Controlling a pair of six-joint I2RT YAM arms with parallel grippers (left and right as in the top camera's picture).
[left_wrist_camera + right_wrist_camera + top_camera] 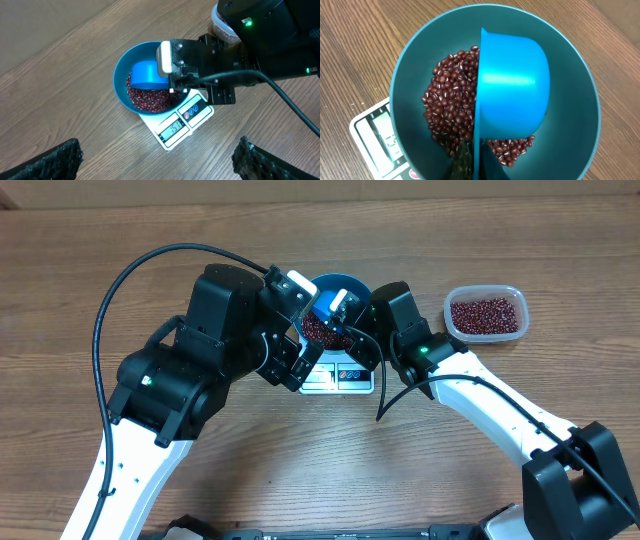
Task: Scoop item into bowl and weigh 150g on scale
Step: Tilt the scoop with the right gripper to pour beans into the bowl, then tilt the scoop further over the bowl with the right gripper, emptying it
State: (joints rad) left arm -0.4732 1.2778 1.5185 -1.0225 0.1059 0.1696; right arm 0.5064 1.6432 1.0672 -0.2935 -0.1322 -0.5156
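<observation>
The blue bowl (345, 278) stands on the white scale (340, 377), and dark red-brown beans (450, 90) cover its bottom. My right gripper (476, 162) is shut on a small blue scoop (515, 90). The scoop is tipped on its side inside the bowl (570, 115), above the beans. In the left wrist view the bowl (120, 80), scoop (145, 72) and scale (175, 130) lie ahead, and the display is lit. My left gripper (157, 152) hangs open over bare table in front of the scale, with nothing between its fingers.
A clear plastic tub (486, 313) with more beans sits to the right of the bowl, behind the right arm. Both arms crowd around the bowl from the front. Black cables loop over the table on each side.
</observation>
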